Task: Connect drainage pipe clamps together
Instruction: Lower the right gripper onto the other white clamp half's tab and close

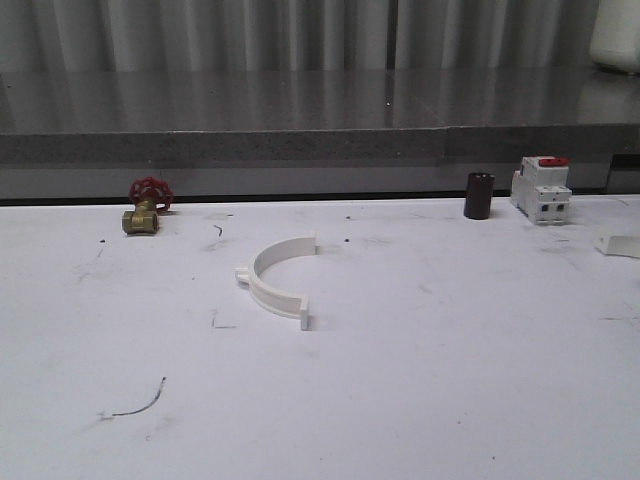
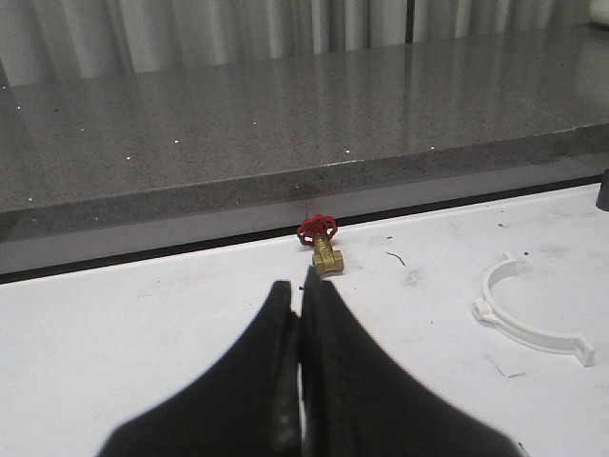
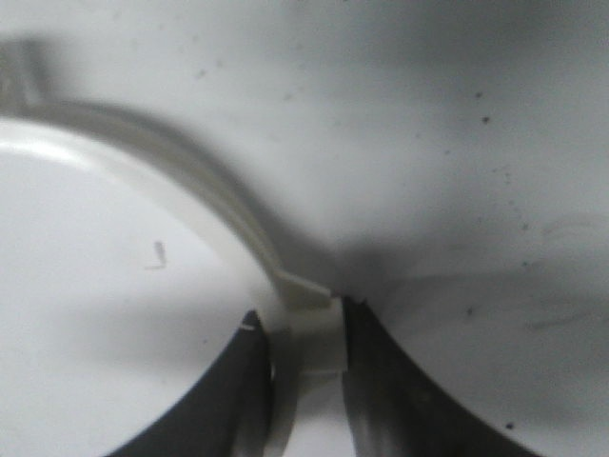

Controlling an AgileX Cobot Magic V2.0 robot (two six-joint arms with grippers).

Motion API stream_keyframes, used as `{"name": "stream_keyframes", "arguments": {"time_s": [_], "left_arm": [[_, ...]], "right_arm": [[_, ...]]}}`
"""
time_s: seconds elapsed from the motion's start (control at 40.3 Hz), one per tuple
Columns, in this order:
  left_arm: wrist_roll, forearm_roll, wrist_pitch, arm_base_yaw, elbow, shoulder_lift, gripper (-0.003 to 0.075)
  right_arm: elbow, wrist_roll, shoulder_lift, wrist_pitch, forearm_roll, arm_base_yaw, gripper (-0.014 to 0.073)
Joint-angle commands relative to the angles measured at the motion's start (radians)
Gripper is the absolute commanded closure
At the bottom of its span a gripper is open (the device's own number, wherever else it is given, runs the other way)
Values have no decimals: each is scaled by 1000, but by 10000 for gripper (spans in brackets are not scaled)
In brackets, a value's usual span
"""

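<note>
Right wrist view: the right gripper (image 3: 306, 367) pinches one white clamp half (image 3: 190, 195) by the tab at its middle. Left gripper (image 2: 300, 314) is closed, empty, raised well above the table

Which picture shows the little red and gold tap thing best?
The front view: the brass valve with its red handwheel stands clear at the table's far left edge, seen side-on. The left wrist view also shows the valve, smaller, just beyond the closed black fingers.
</note>
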Motion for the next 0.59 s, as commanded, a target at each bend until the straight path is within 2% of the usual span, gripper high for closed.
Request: {"name": "stream_keyframes", "arguments": {"time_s": [0.0,0.322,0.421,0.57], "left_arm": [[-1,10,-86,2,-28,12,741],[-1,10,-86,2,-28,12,741],[-1,10,-86,2,-28,12,741],[-1,10,-86,2,-28,12,741]], "right_arm": [[-25,-13,-47,-3,13,-2,522],[-25,0,-88,-5,15,-1,528],[-25,92,-123,-7,15,10,528],[-25,299,-169,11,5,48,528]]}}
